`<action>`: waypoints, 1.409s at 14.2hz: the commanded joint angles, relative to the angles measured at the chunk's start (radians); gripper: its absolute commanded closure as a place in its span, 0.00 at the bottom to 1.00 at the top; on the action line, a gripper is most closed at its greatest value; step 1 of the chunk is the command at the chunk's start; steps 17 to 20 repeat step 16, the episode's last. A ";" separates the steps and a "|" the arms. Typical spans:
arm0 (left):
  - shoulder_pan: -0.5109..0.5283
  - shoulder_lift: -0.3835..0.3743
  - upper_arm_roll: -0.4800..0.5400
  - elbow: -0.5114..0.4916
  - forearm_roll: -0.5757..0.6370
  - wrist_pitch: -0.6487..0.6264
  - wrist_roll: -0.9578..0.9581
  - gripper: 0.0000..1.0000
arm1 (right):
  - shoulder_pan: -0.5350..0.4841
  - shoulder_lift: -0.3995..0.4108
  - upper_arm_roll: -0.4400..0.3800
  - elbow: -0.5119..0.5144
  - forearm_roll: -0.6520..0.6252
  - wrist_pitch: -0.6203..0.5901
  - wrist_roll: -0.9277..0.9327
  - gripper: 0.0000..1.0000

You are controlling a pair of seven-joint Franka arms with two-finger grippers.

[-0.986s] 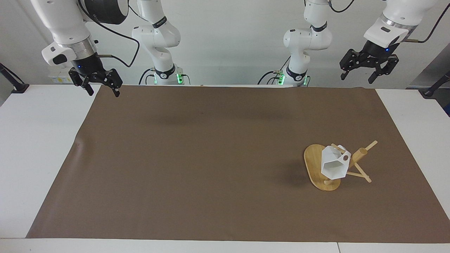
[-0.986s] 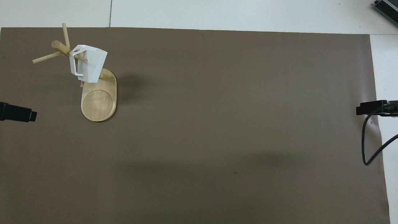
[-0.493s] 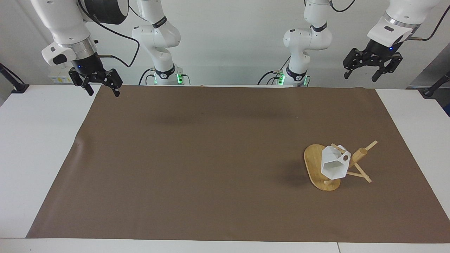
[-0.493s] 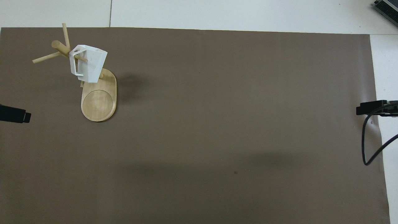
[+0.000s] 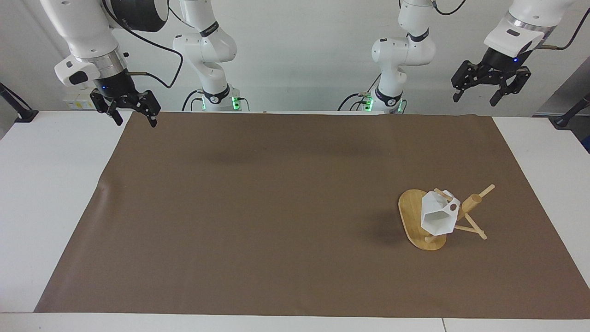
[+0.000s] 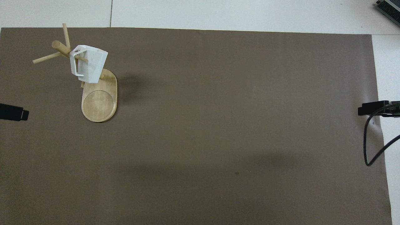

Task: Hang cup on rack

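Facing view: left gripper (image 5: 490, 90) hung in the air over the left arm's end of the table, fingers spread apart, holding nothing, touching nothing. Right gripper (image 5: 131, 114) hung over the brown mat's (image 5: 258, 207) side edge at the right arm's end, fingers also spread, empty. Both arms waited well apart from the work. The cup (image 5: 438, 216) hung on the rack (image 5: 412, 216), a peg passing through the hole in its handle; hexagonal rim faced toward this camera and slightly down, away from the robots. The rack stood toward the left arm's end of the table, oval base flat on the mat, post upright. No readable writing on cup, rack or grippers.

Overhead view: only a dark tip of the left gripper (image 6: 14, 112) showed at the frame edge, and of the right gripper (image 6: 373, 108) at the other edge; finger spread couldn't be read here. The cup (image 6: 90, 64) hung from a peg of the rack (image 6: 99, 101), over the base's end farther from the robots. Base's long axis ran nearer-to-farther from the robots. No labels visible.
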 commanded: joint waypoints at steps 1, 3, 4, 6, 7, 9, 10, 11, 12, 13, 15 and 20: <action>-0.001 0.019 -0.004 0.037 0.019 -0.027 -0.003 0.00 | -0.005 -0.023 0.002 -0.023 0.018 0.007 -0.020 0.00; -0.001 0.019 -0.002 0.037 0.022 -0.023 -0.003 0.00 | -0.005 -0.023 0.002 -0.023 0.018 0.007 -0.020 0.00; 0.001 0.020 -0.004 0.037 0.022 -0.020 -0.003 0.00 | -0.005 -0.023 0.002 -0.023 0.018 0.006 -0.020 0.00; 0.003 0.027 -0.004 0.037 0.024 -0.023 -0.005 0.00 | -0.005 -0.023 0.002 -0.021 0.018 0.006 -0.020 0.00; 0.016 0.036 -0.005 0.039 0.024 -0.020 -0.003 0.00 | -0.005 -0.023 0.002 -0.023 0.018 0.007 -0.020 0.00; 0.027 0.060 -0.012 0.068 0.022 -0.027 -0.003 0.00 | -0.005 -0.023 0.002 -0.021 0.018 0.006 -0.020 0.00; 0.027 0.068 -0.013 0.085 0.021 -0.037 -0.003 0.00 | -0.005 -0.023 0.002 -0.023 0.018 0.007 -0.020 0.00; 0.029 0.069 -0.016 0.088 0.019 -0.040 -0.003 0.00 | -0.005 -0.023 0.002 -0.023 0.018 0.007 -0.020 0.00; 0.029 0.071 -0.016 0.088 0.019 -0.038 -0.003 0.00 | -0.005 -0.023 0.002 -0.023 0.018 0.006 -0.020 0.00; 0.029 0.071 -0.016 0.088 0.019 -0.038 -0.003 0.00 | -0.005 -0.023 0.002 -0.021 0.018 0.006 -0.020 0.00; 0.027 0.071 -0.016 0.088 0.021 -0.037 -0.003 0.00 | -0.005 -0.023 0.002 -0.021 0.018 0.006 -0.020 0.00; 0.027 0.071 -0.016 0.088 0.021 -0.037 -0.003 0.00 | -0.005 -0.023 0.002 -0.023 0.018 0.007 -0.020 0.00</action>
